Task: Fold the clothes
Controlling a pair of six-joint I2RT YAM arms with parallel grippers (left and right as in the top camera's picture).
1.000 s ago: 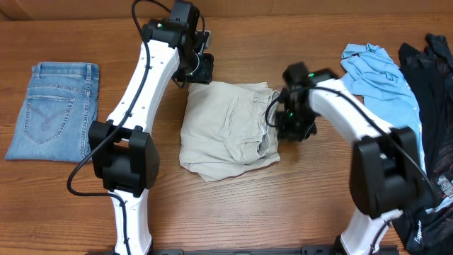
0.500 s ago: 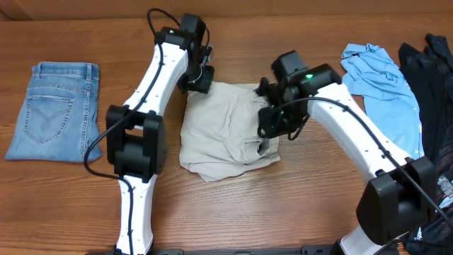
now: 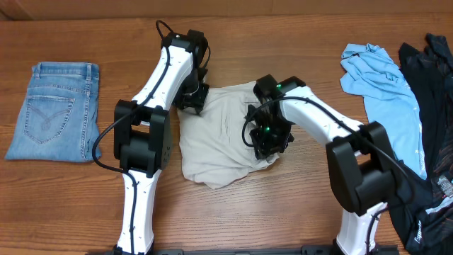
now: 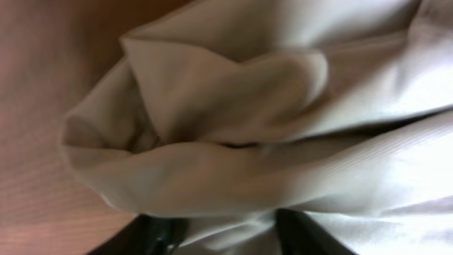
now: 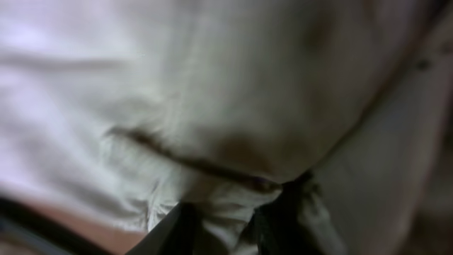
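The pale beige trousers (image 3: 219,134) lie bunched in the middle of the table. My left gripper (image 3: 190,99) is at their far left corner, part open at a fold of the beige cloth (image 4: 233,177). My right gripper (image 3: 267,142) is over their right side, shut on a bunch of the same cloth (image 5: 233,205). Folded blue denim jeans (image 3: 53,110) lie at the far left. A light-blue shirt (image 3: 379,74) and black garments (image 3: 433,78) lie at the right.
More dark clothing (image 3: 432,205) hangs off the table's right front edge. Bare wooden tabletop (image 3: 283,205) shows in front of the trousers and between the jeans and my left arm.
Both grippers have moved a little left and toward the front, the right one dragging the beige cloth with it. The trousers' right side has been pulled leftward and the pile has changed shape.
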